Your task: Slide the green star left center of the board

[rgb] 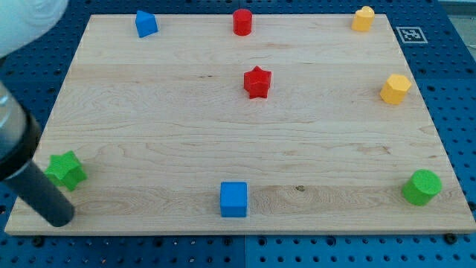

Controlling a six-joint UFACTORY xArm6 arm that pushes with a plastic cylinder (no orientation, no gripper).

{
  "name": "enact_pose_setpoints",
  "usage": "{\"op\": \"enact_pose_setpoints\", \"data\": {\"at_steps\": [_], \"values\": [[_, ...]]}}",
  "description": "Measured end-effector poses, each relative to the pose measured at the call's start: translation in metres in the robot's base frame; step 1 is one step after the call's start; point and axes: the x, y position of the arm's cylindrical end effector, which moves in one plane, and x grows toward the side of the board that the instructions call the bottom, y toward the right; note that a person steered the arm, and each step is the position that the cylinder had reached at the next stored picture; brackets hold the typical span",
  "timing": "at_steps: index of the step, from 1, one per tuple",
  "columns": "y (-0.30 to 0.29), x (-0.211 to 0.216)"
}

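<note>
The worktop [186, 141] is a pale wooden board with fine grain. The green star [65, 170] lies at its lower left edge. My tip [58, 218], the end of a smooth dark rod, is just below the star, at the view's bottom left; this tool has no jaws. Other blocks are matte: a red star [257, 82], a red cylinder [242, 21], a blue cube [233, 199], a green cylinder [422, 187].
</note>
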Motion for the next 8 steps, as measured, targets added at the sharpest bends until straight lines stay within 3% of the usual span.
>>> {"op": "enact_pose_setpoints", "data": {"at_steps": [1,3,6,8], "values": [[-0.026,-0.013],[0.021,-0.026],[0.033,-0.035],[-0.009,-0.027]]}}
